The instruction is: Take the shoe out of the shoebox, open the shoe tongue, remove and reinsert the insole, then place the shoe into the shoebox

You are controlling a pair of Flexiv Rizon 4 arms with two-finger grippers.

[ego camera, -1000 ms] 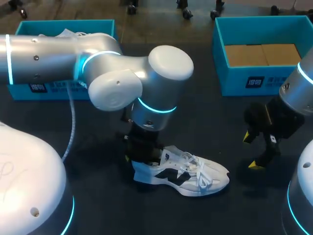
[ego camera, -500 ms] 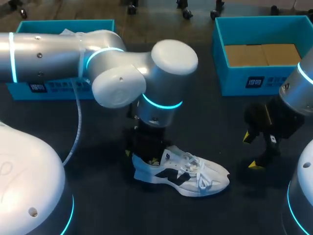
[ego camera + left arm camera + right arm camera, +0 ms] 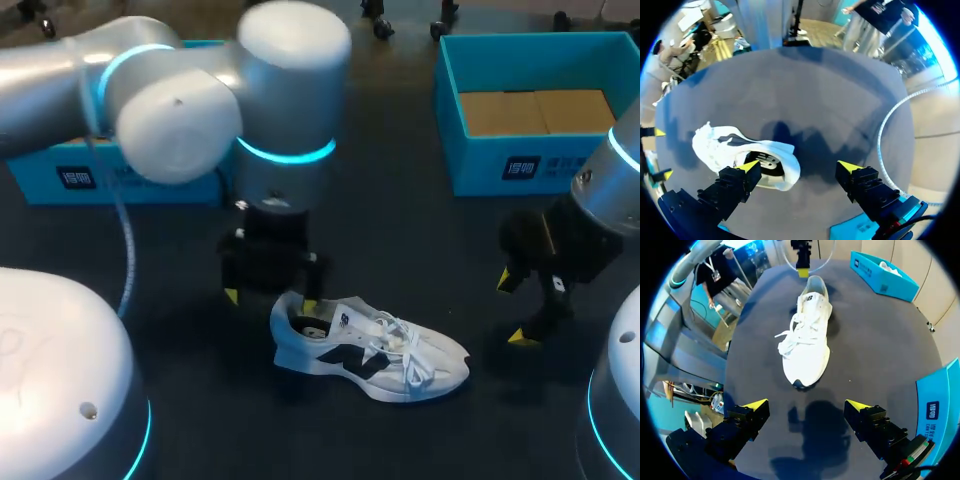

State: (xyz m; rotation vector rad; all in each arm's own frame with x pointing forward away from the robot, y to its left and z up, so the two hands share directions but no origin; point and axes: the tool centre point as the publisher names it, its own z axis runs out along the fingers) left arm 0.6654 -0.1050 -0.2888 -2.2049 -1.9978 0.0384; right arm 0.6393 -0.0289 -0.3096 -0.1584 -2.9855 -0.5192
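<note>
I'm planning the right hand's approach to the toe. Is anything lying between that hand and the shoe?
Nothing visible does. In the right wrist view only bare table lies between the open right hand and the shoe, whose toe points toward it. The left hand is at the heel end, beyond.

White shoe [image 3: 375,352] with black side patches; dark table [image 3: 400,230]; teal shoebox [image 3: 480,160].
</note>
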